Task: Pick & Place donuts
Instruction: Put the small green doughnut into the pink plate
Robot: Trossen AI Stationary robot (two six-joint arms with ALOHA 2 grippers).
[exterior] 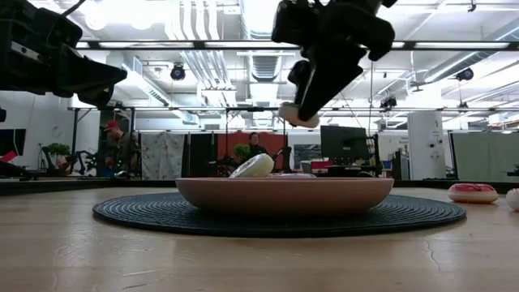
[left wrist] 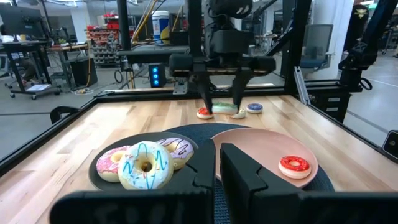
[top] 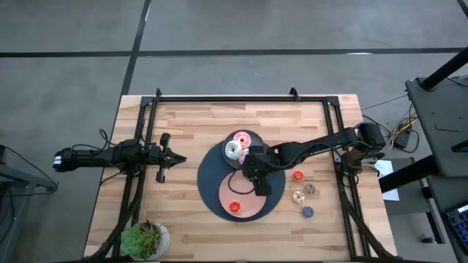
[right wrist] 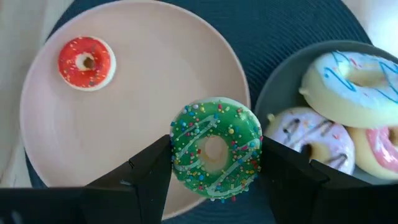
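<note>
Green frosting with sprinkles is showing between the two dark fingers of my right gripper (right wrist: 214, 163), which is clamping the green donut (right wrist: 216, 155) by its opposite edges and holding it in the air above the pink plate (right wrist: 143, 118).

Item, held: the green donut, hanging clear over the plate's edge nearest the grey plate (right wrist: 273, 87), not touching either.

Item, placed: a red donut (right wrist: 86, 63) is lying flat on the pink plate, well apart from the gripper.

Item, stacked: white (right wrist: 351, 78), lilac (right wrist: 308, 140) and pink (right wrist: 379, 149) donuts are crowding the grey plate just beside the pink one; both plates are sitting on a dark round mat (top: 212, 191).

Item, waiting: another red donut (top: 297, 175), a tan one (top: 297, 196), a brown one (top: 310, 189) and a blue one (top: 307, 212) are resting on the wooden table (top: 183, 124) near the mat.

Item, idle: my left gripper (top: 162, 157) is hovering off to the left side of the table; I cannot tell its state.

Risk, as I am judging it: the donut is sitting over the rim, so letting go here could tip it off the lip onto the mat or against the grey plate. The grip is only on the edges, so a jolt could twist it loose early.
</note>
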